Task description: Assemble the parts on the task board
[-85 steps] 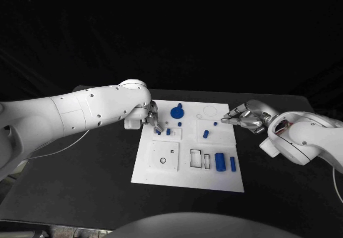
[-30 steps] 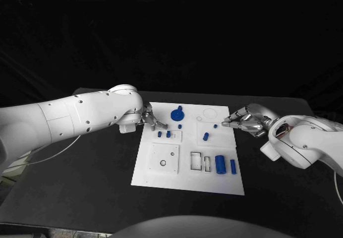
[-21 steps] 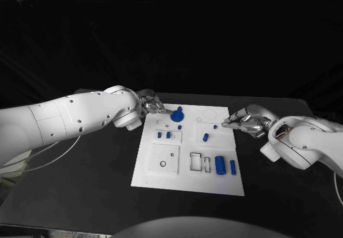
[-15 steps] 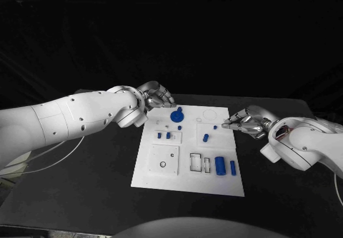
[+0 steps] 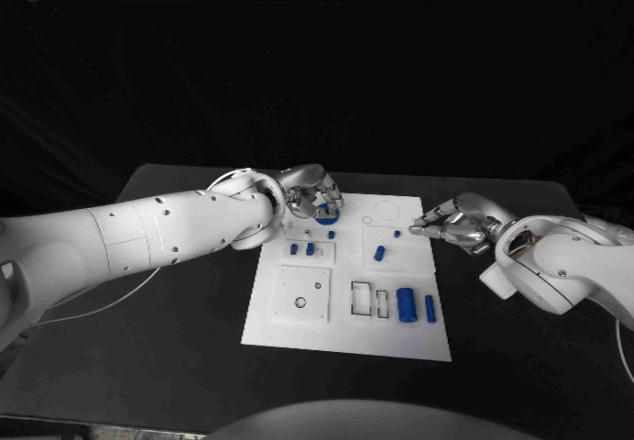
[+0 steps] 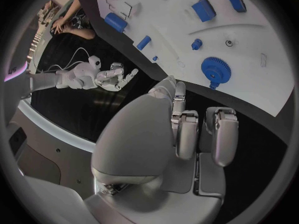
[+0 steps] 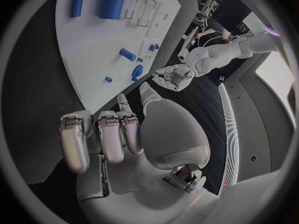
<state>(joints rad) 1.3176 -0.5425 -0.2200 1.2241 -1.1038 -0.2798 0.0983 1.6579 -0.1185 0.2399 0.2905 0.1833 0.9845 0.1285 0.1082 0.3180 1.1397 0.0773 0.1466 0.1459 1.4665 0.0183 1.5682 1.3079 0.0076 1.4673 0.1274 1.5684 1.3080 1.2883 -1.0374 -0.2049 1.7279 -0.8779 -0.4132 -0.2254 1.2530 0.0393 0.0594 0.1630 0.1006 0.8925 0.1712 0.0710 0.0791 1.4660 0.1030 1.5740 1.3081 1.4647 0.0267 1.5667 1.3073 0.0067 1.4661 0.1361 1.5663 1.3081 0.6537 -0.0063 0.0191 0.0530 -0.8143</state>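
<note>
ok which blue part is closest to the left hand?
The blue gear at the board's far edge, right below the left hand; it alone is round and toothed.

This looks like a robotics lab or test cell. A black bench [image 5: 158, 367] sits against a wholly dark backdrop, carrying a white task board [image 5: 346, 321] with cut-out slots and small blue parts [image 5: 407, 302], the sort of fixture used for trials. Two white robot arms reach in. Beyond the bench, the wrist views hint at a pale floor and cabling, though too warped to be sure.
</note>
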